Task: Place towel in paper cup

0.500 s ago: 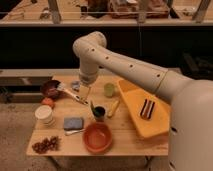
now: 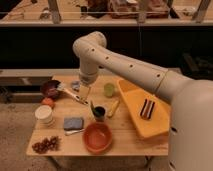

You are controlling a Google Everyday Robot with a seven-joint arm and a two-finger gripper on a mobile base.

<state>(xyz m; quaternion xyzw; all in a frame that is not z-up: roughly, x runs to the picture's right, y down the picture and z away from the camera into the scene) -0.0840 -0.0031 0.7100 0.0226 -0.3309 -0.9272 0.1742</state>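
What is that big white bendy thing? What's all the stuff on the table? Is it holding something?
That is a robot's arm, and its white body fills the right side. There is only one picture. It looks down at the table from near the body, but I cannot tell just where the camera sits. At the arm's end is the gripper, a hand with two fingers. It hangs well above the far left part of the wooden table. Its fingers are open and it holds nothing. Right beside it lies what seems to be the small pale towel. The white paper cup stands at the left edge. There are also a blue-grey pad, an orange bowl, grapes, a green cup, a dark cup and a yellow tray.
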